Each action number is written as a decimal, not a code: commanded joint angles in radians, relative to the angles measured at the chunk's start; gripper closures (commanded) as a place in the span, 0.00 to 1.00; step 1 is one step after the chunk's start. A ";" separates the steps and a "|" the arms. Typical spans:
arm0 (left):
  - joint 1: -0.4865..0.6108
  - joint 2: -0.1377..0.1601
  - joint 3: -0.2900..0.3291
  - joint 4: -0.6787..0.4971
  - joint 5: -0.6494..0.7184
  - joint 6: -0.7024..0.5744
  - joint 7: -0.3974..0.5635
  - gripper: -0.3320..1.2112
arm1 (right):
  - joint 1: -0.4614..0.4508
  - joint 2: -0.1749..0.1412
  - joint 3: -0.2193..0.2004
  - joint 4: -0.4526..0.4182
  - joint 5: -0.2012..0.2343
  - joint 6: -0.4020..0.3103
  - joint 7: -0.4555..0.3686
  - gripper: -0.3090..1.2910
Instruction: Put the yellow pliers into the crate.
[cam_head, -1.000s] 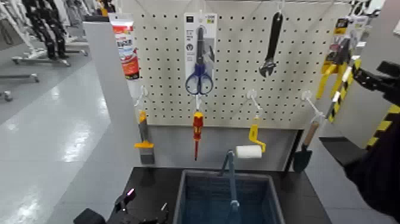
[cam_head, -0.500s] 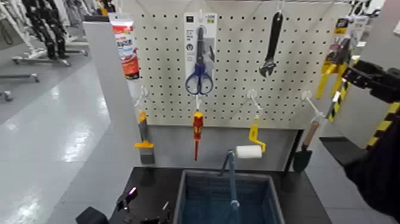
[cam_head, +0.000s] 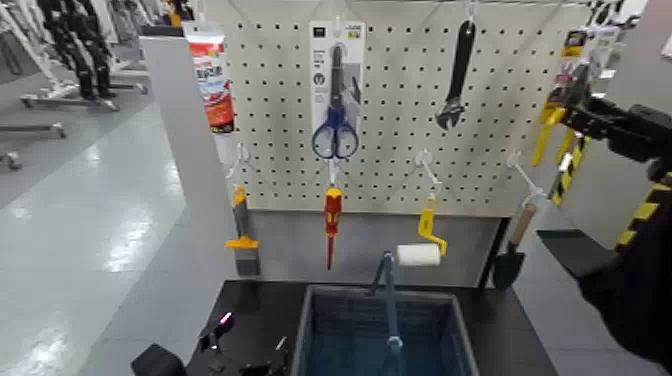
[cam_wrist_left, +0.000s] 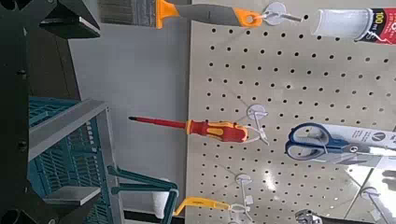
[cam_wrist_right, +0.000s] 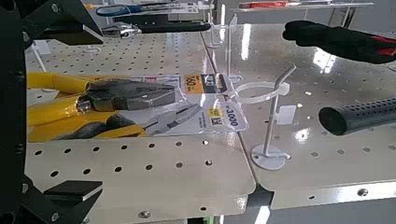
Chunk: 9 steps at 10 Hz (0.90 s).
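Observation:
The yellow pliers hang on their card at the right end of the pegboard, high up. In the right wrist view the pliers lie straight ahead on the white-and-yellow card. My right gripper is open and level with them, its fingertips right beside the card; its fingers frame the handles. The grey-blue crate with its upright centre handle stands on the black table below, and also shows in the left wrist view. My left gripper is open and low at the crate's left.
On the pegboard hang blue scissors, a black wrench, a red screwdriver, a yellow-handled paint roller, a yellow-and-grey paintbrush and a trowel. A black-and-yellow striped post stands right.
My right gripper has moved left and slightly up, closing in on the hanging pliers. The left arm has barely shifted.

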 joint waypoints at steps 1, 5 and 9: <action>-0.002 -0.001 -0.002 0.000 -0.002 0.001 0.000 0.29 | -0.012 -0.008 0.017 0.010 -0.003 0.009 0.014 0.56; -0.002 0.000 -0.002 0.000 -0.002 0.001 -0.002 0.29 | -0.030 -0.008 0.031 -0.002 0.038 0.017 0.008 0.81; -0.002 0.000 -0.003 0.000 -0.003 0.001 -0.002 0.29 | -0.037 -0.009 0.037 -0.001 0.043 0.017 0.008 0.81</action>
